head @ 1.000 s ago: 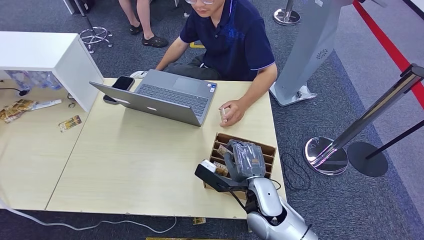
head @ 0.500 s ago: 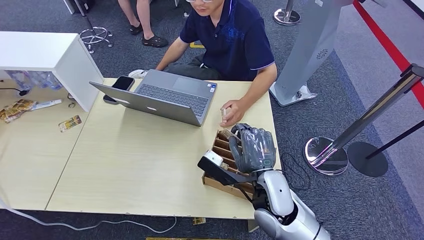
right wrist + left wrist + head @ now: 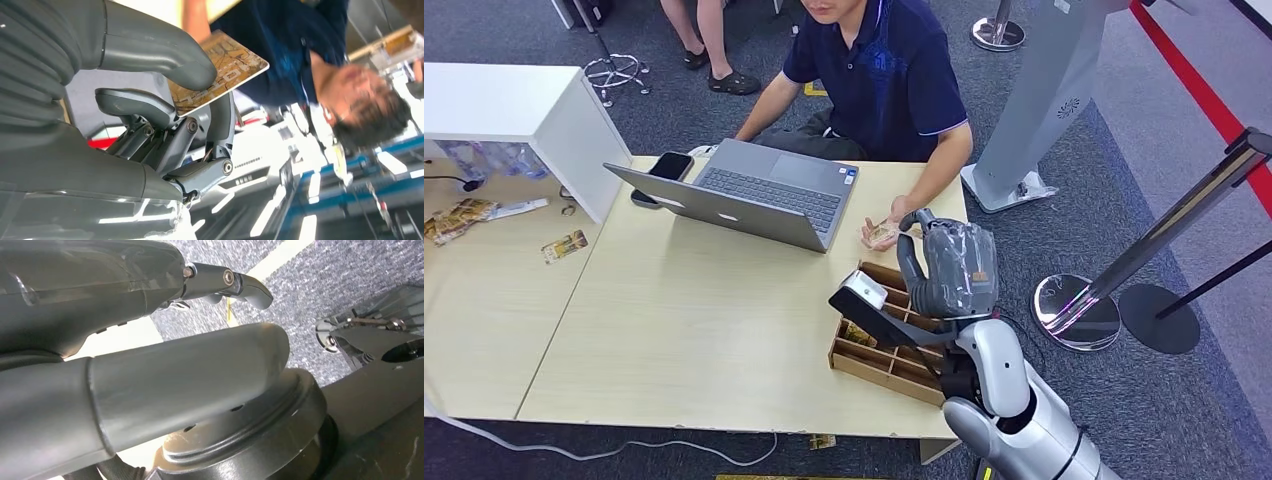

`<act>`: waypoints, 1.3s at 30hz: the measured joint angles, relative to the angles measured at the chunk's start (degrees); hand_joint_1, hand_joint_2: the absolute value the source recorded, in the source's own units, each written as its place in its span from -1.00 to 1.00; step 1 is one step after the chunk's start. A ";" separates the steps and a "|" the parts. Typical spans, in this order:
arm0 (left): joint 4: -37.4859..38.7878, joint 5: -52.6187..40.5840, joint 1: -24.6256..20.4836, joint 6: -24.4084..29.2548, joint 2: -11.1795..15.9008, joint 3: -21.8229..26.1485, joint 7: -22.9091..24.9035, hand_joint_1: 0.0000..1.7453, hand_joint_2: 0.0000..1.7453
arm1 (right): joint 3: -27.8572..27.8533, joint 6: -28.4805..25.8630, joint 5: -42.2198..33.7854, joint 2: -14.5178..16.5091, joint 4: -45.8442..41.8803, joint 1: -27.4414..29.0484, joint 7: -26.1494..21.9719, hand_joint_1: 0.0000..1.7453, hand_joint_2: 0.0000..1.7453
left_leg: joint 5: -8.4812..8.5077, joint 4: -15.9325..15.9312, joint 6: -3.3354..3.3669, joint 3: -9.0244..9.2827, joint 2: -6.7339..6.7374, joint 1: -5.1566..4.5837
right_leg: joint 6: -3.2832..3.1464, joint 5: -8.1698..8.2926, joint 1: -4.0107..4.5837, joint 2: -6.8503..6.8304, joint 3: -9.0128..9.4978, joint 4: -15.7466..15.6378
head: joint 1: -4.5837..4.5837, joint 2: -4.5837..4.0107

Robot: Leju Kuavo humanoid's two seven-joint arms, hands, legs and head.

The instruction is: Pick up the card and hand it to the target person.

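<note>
We see our right hand point(image 3: 165, 100) pinching one brown patterned card point(image 3: 220, 72), its print unreadable, near the seated person's hand point(image 3: 879, 233). One open laptop point(image 3: 754, 195) and one phone point(image 3: 670, 165) sit on the surface point(image 3: 684, 330); our left hand is open and holds nothing.

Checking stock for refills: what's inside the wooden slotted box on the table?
The slotted box shows a card in one near-left slot; the right hand and its arm cover the rest.

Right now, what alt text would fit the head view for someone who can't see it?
The robot's right hand reaches over a wooden divided box toward the open hand of a seated person in a navy shirt. An open laptop sits on the pale wooden table.
</note>
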 joint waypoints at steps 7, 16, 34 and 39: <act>-0.02 -1.99 -2.67 -0.84 -0.75 -0.20 2.00 -1.00 -1.00 | -0.33 -5.54 -0.79 2.72 9.99 -6.46 -2.36 1.00 1.00 | 0.02 0.00 0.00 -0.03 -0.03 0.00 | 0.00 0.00 0.00 -0.03 0.01 0.02 | 0.00 0.01; -0.02 -2.86 -4.11 -1.43 -1.57 -0.42 2.64 -1.00 -1.00 | -0.33 -8.55 -2.07 6.94 22.10 -10.00 -4.16 0.94 1.00 | 0.01 0.01 0.00 -0.11 -0.04 0.00 | 0.00 0.00 0.00 -0.05 -0.09 0.02 | 0.01 0.01; -0.02 -3.26 -4.86 -1.84 -2.20 -0.75 2.81 -1.00 -1.00 | -1.27 -13.61 -6.72 11.97 38.99 -11.21 -8.75 -0.12 1.00 | 0.01 0.01 0.00 -0.13 -0.04 0.00 | 0.00 0.00 0.00 -0.05 -0.12 0.02 | 0.01 0.01; -0.02 -3.25 -4.92 -1.87 -2.23 -1.04 2.92 -1.00 -1.00 | -1.16 -11.75 -6.08 12.29 41.74 -11.43 -7.75 -0.63 1.00 | 0.02 0.01 0.00 -0.13 -0.03 0.00 | 0.00 0.00 0.00 -0.05 -0.13 0.02 | 0.01 0.01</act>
